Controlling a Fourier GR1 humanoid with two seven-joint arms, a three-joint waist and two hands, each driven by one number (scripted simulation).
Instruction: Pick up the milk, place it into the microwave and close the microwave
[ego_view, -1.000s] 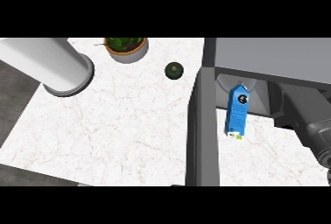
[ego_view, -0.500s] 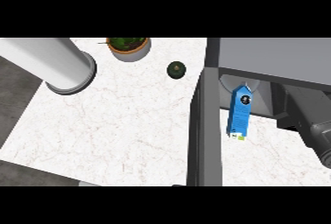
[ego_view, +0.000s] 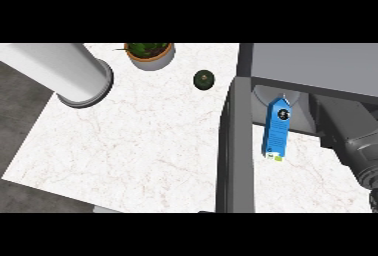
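Note:
The milk (ego_view: 277, 127) is a tall blue carton with a round dark mark near its top. It stands or hangs at the mouth of the grey microwave (ego_view: 317, 65), just right of the open door (ego_view: 236, 150), which I see edge-on as a dark vertical bar. My right arm (ego_view: 358, 150) comes in at the right edge, close beside the carton. A dark block (ego_view: 336, 120) between them may be my right hand; whether it touches the carton is unclear. A pale cylinder stands on the counter at the upper left; my left arm is out of view.
A potted plant (ego_view: 150, 52) stands at the back of the white marble counter (ego_view: 125, 150). A small dark green round object (ego_view: 204, 79) lies near the door's far end. The counter's left edge runs diagonally, with dark floor beyond it.
The whole view has edged slightly to the right, the milk carton and the microwave together.

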